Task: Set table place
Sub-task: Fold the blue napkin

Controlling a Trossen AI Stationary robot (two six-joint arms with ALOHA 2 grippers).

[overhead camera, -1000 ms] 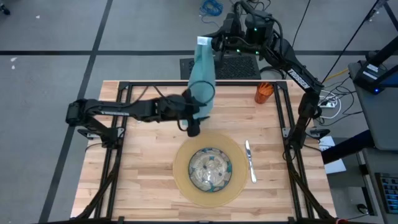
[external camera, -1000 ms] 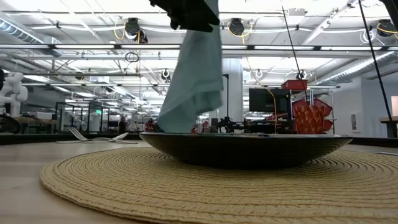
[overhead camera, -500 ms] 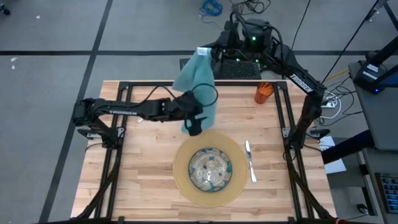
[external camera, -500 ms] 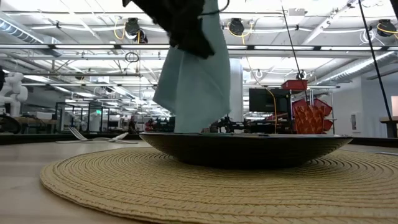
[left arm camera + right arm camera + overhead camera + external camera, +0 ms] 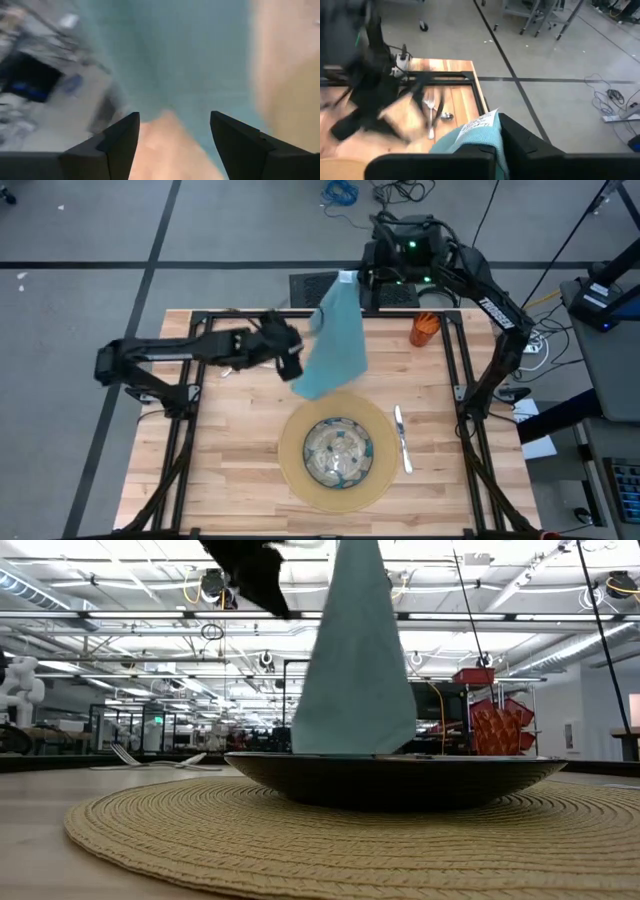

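Note:
A teal napkin (image 5: 333, 345) hangs from my right gripper (image 5: 348, 280), which is shut on its top high over the table's far edge. In the low view the napkin (image 5: 355, 670) widens downward behind the patterned bowl (image 5: 390, 780). That bowl (image 5: 338, 452) sits on the round tan mat (image 5: 292, 470). My left gripper (image 5: 292, 367) stands open beside the napkin's lower left edge, with nothing between its fingers (image 5: 120, 145). A knife (image 5: 402, 438) lies right of the mat. The orange cup (image 5: 425, 328) stands at the far right. My right gripper pinches the napkin's top end (image 5: 479, 131), by its white label, between its two fingers. One layer or several, I cannot tell. The cloth hangs slack below the fingers, clear of the table.
A fork (image 5: 430, 117) and a spoon (image 5: 445, 116) lie on the table's far left part, near the black frame rail (image 5: 445, 76). Bare wood lies left of the mat and along the near edge (image 5: 220, 480).
My left gripper has drawn back from the napkin toward the table's left edge and stayed open. My right gripper has shifted a little toward the right and tipped downward. The napkin, narrow a second ago, has swung toward the mat and spread wide at its lower end.

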